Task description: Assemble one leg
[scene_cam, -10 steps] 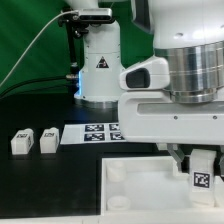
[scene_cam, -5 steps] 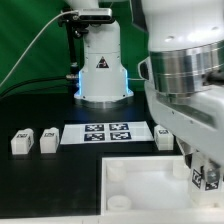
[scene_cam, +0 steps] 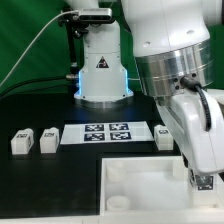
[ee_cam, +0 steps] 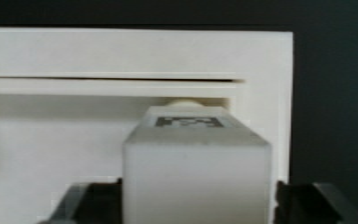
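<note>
In the wrist view my gripper point(ee_cam: 197, 206) is shut on a white leg point(ee_cam: 197, 160). The leg's black-and-white tag point(ee_cam: 190, 122) faces the camera, and a dark finger point(ee_cam: 92, 202) shows on each side of it. The leg stands on the white tray point(ee_cam: 87, 60), in a round corner socket point(ee_cam: 186, 102). In the exterior view the gripper point(scene_cam: 204, 181) is low over the tray's point(scene_cam: 140, 192) corner on the exterior view's right, and the arm mostly hides the held leg. Two loose legs point(scene_cam: 22, 141) point(scene_cam: 48, 139) lie at the exterior view's left. A third point(scene_cam: 165, 137) lies by the arm.
The marker board point(scene_cam: 104, 132) lies flat between the loose legs. A white robot base point(scene_cam: 102, 65) with a black triangle mark stands behind it. The big arm fills the exterior view's right side.
The arm has turned in place over the tray's corner on the exterior view's right, with the leg still held. The loose leg by the marker board has come into sight.
</note>
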